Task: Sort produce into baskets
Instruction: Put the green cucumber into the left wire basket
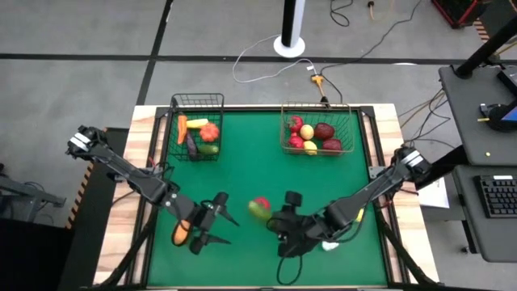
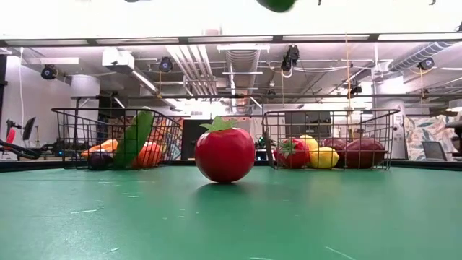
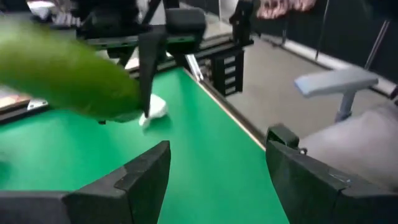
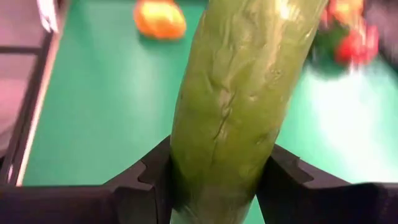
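Gripping a green cucumber (image 4: pixel 239 106) between its two fingers, the right gripper (image 1: pixel 284 229) is hovering over the near middle of the green mat (image 1: pixel 242 153). A red tomato (image 2: pixel 224 154) is sitting on the mat just beside it, and an orange piece (image 1: pixel 182 233) is lying at the mat's near left edge. The left gripper (image 1: pixel 212 220) is hanging close by with its fingers spread apart and nothing between them. A small white piece (image 3: pixel 153 110), perhaps garlic, is resting on the mat under the right arm.

At the far side, the black basket (image 1: pixel 196 101) is holding orange, red, purple and green pieces, while the brown basket (image 1: pixel 319 107), well apart to its right, is holding red, dark red and yellow ones.

Wooden boards are framing the mat. Cables are trailing across the grey floor, a desk with a keyboard (image 1: pixel 496 196) is standing to the right, and pipes are running along the ceiling (image 2: pixel 238 58).
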